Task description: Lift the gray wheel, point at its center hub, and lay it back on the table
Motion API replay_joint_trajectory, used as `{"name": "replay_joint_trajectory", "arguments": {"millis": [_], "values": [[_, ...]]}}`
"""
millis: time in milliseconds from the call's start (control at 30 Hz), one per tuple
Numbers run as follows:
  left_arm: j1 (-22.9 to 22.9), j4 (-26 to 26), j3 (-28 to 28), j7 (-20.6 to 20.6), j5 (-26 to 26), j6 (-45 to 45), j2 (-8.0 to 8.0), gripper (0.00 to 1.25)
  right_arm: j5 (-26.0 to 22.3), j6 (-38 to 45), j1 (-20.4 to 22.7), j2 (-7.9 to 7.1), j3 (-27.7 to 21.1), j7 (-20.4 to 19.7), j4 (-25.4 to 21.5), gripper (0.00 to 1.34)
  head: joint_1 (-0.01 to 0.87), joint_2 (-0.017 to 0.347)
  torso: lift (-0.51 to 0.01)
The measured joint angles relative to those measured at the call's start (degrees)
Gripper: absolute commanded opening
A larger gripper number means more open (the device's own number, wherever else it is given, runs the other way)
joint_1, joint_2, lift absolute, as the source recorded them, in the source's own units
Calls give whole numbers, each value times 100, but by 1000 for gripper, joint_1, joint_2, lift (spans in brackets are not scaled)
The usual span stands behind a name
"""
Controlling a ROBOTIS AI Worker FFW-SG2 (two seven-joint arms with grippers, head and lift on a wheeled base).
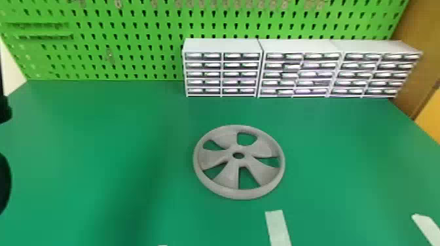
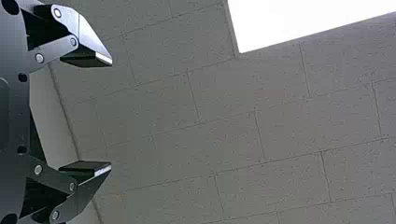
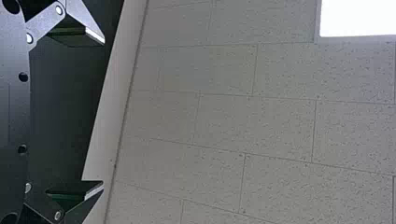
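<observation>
Closest, the left gripper of black metal [image 2: 111, 113] has its two flat fingers spread apart in its wrist view, nothing between them, and the right gripper, likewise black metal [image 3: 102, 113], has its two standing wider, also gripping nothing. At the head view's left edge come two black rounded shapes of the left arm [image 1: 4, 183]; which part of it they are, I cannot tell. On the green, smooth table [image 1: 82, 131], three strips of white tape [image 1: 279, 229] lie toward the near side: one near the wheel, one off to the right, and one a mere sliver at the bottom edge. Beyond the first strip, around the middle, the one gray, round wheel [image 1: 226, 193] lies flat on the table, with five broad spokes, five openings between them and one round hole in the hub, green showing through. Farther back, three white box-shaped cabinets [image 1: 222, 45] stand side by side, each with two columns of five rows, and each cell holds a pair of small pale-fronted drawers; their contents are too small to tell. Behind rises a green pegboard with keyhole slots [image 1: 131, 70], bearing small metal hooks [image 1: 118, 4] along its top and two narrow green ledges [image 1: 45, 37] at the left.
</observation>
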Motion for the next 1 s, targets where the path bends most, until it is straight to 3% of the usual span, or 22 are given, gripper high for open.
{"name": "replay_joint_trajectory", "arguments": {"millis": [300,700,1000], "values": [[332,21,44,104,-31,208,4,799,-18,158,211,-21,36,-34,100,1123,692,48,-96],[1205,160,77,414,210,597,4,801,-247,599,1038,-221,9,-302,155,1123,692,48,-96],[1749,272,-81,864,445,1081,-10,775,-401,793,1758,-404,76,-416,310,1120,692,48,-96]]}}
